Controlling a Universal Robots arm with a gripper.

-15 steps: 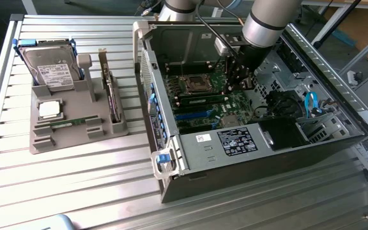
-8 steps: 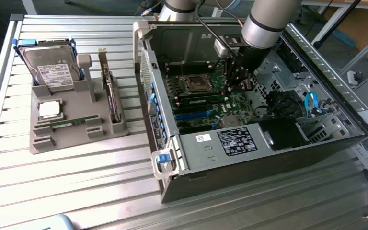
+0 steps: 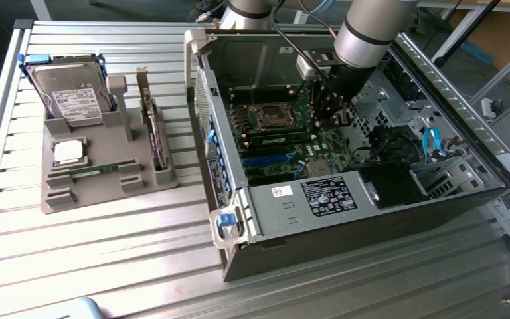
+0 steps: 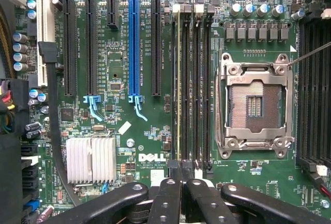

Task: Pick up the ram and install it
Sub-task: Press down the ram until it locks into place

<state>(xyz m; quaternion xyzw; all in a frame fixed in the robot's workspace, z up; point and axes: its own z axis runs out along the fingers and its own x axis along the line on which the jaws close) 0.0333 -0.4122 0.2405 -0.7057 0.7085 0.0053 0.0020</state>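
Hand (image 4: 182,193) shut, empty, hovering inside the computer case (image 3: 237,219) over the motherboard's memory slots (image 4: 199,79). Ram (image 4: 179,79) seated edge-on in one slot, long axis running straight away from fingertips.

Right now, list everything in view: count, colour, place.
computer case: one, grey-black, open, at the exterior view's right.
motherboard: one, green, inside the case.
ram: two, green, one on edge in a slot beside the empty processor socket, one in the parts holder.
heatsink: one, silver, on the motherboard.
parts holder: one, grey, on the table.
hard drive: one, silver, upright in the holder.
processor chip: one, silver, on the holder.
gripper: one, black, shut, above the ram slots.
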